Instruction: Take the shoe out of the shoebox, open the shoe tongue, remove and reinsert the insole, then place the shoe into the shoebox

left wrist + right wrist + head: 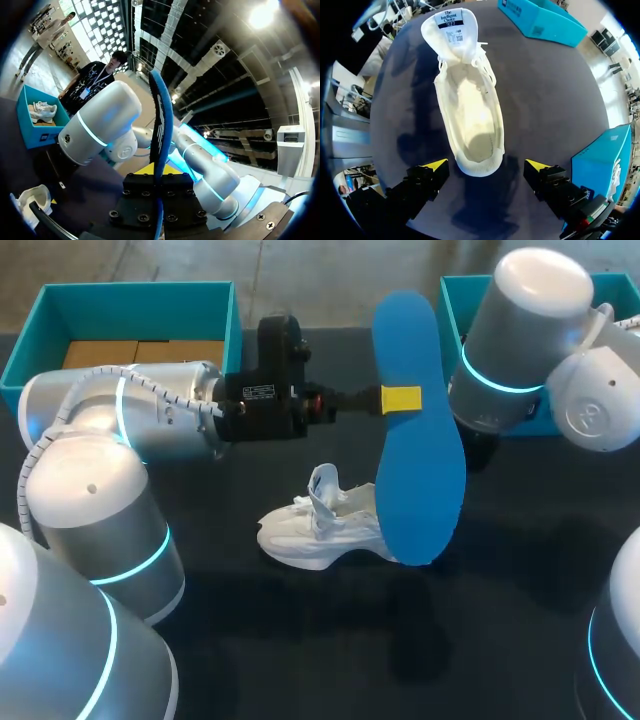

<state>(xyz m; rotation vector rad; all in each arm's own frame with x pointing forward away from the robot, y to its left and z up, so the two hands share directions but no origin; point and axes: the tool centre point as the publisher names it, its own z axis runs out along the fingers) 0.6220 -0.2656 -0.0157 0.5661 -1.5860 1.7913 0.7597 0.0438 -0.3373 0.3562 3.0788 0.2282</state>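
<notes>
Where insole (420, 440) overlaps shoe (310, 530), the heel is hidden.

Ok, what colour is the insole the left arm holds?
Blue; the head view shows it best, the insole gripped in the left pincer.

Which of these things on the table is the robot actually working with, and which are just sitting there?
In the job: white shoe, tongue pulled open; blue insole, clamped in the left jaws; teal shoebox at the far left, probably its box.
Just lying about: second teal box at the far right, with another shoe in it.
</notes>
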